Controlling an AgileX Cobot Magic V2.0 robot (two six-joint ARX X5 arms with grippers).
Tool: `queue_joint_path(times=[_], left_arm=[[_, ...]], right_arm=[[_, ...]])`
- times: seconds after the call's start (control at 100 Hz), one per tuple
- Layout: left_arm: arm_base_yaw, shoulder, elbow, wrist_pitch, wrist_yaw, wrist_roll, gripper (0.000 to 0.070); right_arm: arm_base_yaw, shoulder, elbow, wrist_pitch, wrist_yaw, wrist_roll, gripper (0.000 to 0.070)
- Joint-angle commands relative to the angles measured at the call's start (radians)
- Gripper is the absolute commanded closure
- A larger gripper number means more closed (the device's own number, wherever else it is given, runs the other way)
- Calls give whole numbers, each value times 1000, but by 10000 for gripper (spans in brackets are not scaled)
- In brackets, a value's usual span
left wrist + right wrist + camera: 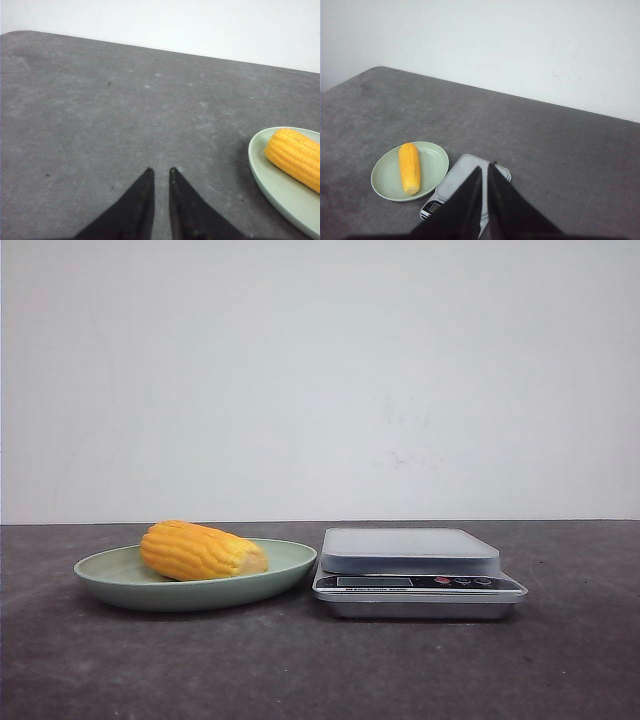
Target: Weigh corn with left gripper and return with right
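From my left wrist camera, the left gripper (160, 172) has its fingers (137, 202) drawn nearly together, only a thin slit between the tips, and nothing is held. Bare desk (125, 110) lies straight ahead of them. The corn (296, 157) sits off to one side of the tips, lying on its side in the pale green plate (272, 187), well apart from the fingers.

My first worry: if I go in with the fingers this narrow they will shove the cob, not straddle it. It is round and lies loose in a shallow dish, so I expect it to roll or slide the plate.

The right gripper (485, 167) looks the same, its fingers (465, 205) almost closed and empty, hovering above the scale (465, 182), which shows just past the tips, with the plate beside it.

In the front view the plate's rim nearly touches the scale, whose platform (408, 545) is flat with no lip. I judge a cob released with any tilt could roll off it, and a nudged plate leaning on the scale would spoil the reading.
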Motion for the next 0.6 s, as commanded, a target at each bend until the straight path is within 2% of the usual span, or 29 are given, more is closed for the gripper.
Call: queue_joint_path(times=[0.0, 0.41, 0.59], left_arm=[[0, -1, -18, -4, 1, 12, 688], [0, -1, -18, -4, 1, 13, 688], [0, -1, -18, -4, 1, 13, 688]], right_arm=[[11, 6, 16, 10, 0, 10, 690], [10, 6, 16, 14, 1, -11, 690], [-140, -1, -3, 38, 0, -23, 690]])
